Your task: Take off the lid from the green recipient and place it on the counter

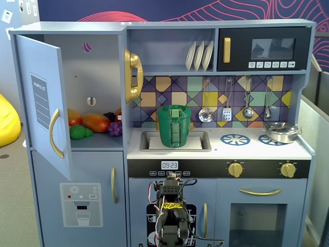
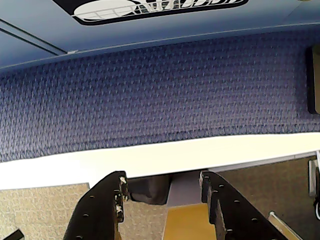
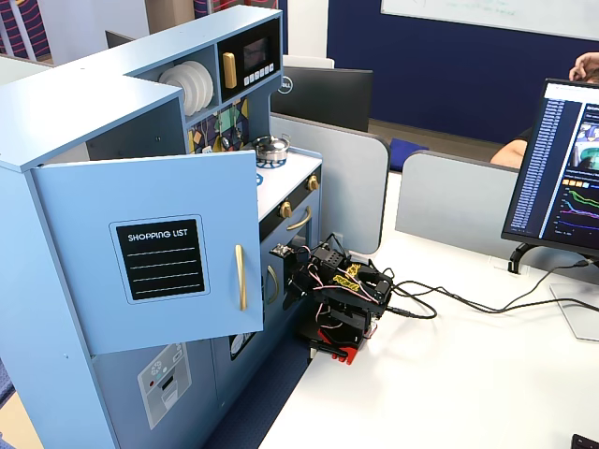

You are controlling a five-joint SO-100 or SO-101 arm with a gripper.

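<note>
In a fixed view the green recipient stands upright in the recessed sink of the pale counter. The green lid sits on top of it, seen edge-on. My arm is folded low in front of the kitchen, well below the counter, and also shows resting on the white table in the other fixed view. In the wrist view my gripper is open and empty, pointing at the white table edge and blue carpet. The pot and lid are hidden by the open door in the side fixed view.
A steel pan sits on the right burner, also seen in the other fixed view. The fridge door stands open at left, with toy fruit inside. Utensils hang behind the counter. A monitor stands at right.
</note>
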